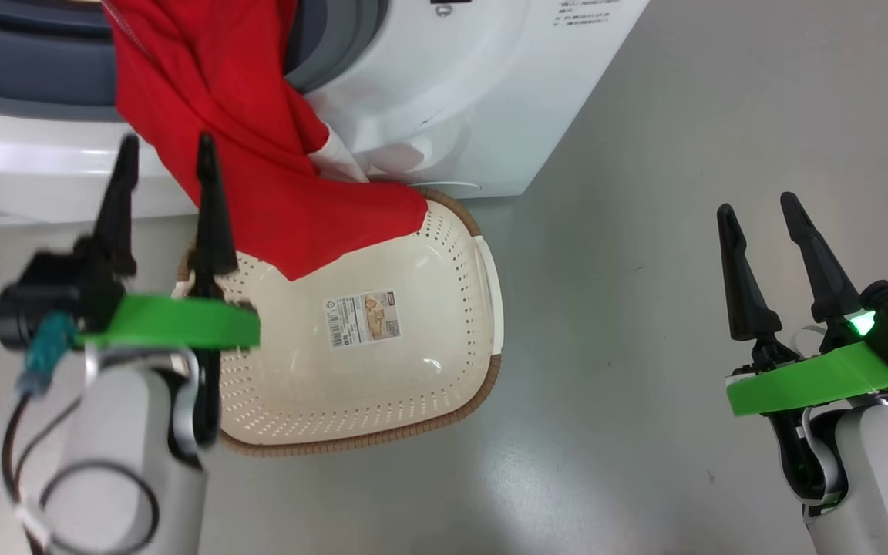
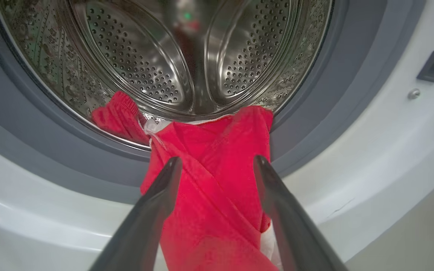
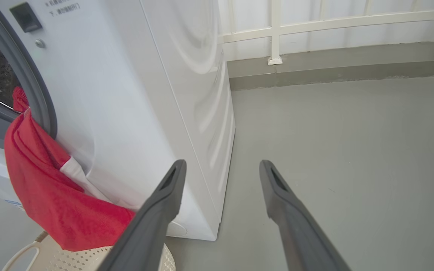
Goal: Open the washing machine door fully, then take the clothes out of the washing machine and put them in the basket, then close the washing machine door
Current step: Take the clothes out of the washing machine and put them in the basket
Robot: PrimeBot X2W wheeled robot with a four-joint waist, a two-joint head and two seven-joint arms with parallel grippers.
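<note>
A: How to bring the clothes (image 1: 259, 154) out cleanly?
B: They hang from the washing machine (image 1: 452, 116) mouth at six o'clock, hem draped into the basket (image 1: 382, 362). Pinch high, close to that mouth; another red fold (image 2: 117, 114) sits inside the drum (image 2: 145, 56) at seven o'clock.
A: The fingers?
B: Left fingers (image 1: 213, 216) spread wide about the cloth, gripping nothing, perhaps brushing it. Right fingers (image 1: 741, 285) at four o'clock, wide, empty.

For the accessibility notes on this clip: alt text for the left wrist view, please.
Red clothes hang from the steel drum of the washing machine, over its grey rubber ring and down its white front. The left gripper, open, points toward them.
</note>
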